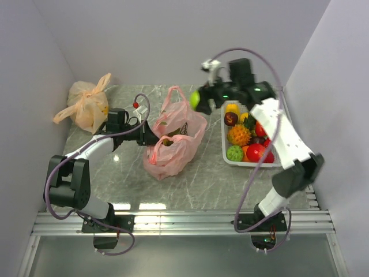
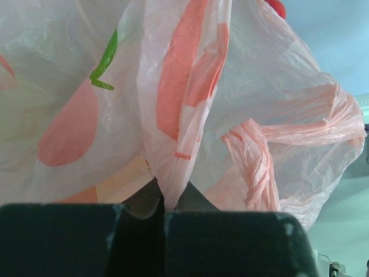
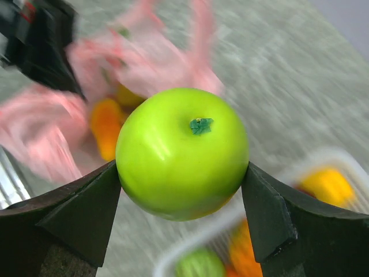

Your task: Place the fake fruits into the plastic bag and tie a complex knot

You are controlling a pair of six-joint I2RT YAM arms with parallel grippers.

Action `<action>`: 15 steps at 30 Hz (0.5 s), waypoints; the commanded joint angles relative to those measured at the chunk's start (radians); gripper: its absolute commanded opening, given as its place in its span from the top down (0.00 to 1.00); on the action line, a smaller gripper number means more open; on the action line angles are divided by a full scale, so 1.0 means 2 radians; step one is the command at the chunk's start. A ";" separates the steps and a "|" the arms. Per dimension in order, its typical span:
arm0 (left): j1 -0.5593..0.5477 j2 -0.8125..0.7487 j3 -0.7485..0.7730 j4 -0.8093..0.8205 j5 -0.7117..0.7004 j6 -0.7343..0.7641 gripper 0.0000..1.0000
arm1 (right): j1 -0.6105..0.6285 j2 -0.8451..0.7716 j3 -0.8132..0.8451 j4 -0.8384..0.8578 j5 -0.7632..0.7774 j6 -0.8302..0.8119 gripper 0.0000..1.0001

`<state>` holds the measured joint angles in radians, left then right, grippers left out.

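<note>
The pink plastic bag lies open in the middle of the table with some fruits inside, among them an orange one. My left gripper is shut on the bag's left rim and holds it up; the pinched fold shows in the left wrist view. My right gripper is shut on a green apple and holds it in the air between the white basket and the bag. The basket at the right holds several fake fruits in red, orange, yellow and green.
A pale orange knotted bag lies at the back left corner. Walls stand close on the left, back and right. The metal rail with the arm bases runs along the near edge.
</note>
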<state>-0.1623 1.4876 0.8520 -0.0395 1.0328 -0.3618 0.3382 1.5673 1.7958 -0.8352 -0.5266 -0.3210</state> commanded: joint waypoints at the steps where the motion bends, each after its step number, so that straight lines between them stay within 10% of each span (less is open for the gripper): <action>1: 0.001 -0.011 0.013 -0.012 0.020 0.019 1.00 | 0.076 0.053 0.056 0.049 0.009 0.051 0.66; 12: 0.024 -0.002 0.018 0.017 0.028 -0.019 1.00 | 0.199 0.094 -0.109 0.080 0.070 0.017 0.73; 14: 0.024 -0.002 0.016 0.046 0.031 -0.035 1.00 | 0.212 0.107 -0.122 0.068 0.098 0.010 0.65; 15: 0.024 -0.002 0.014 0.051 0.030 -0.038 1.00 | 0.215 0.111 -0.122 0.063 0.103 0.010 0.41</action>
<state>-0.1158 1.4876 0.8524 -0.0254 1.0565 -0.3996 0.7353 1.8046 1.5612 -0.7269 -0.3939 -0.2749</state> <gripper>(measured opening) 0.012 0.844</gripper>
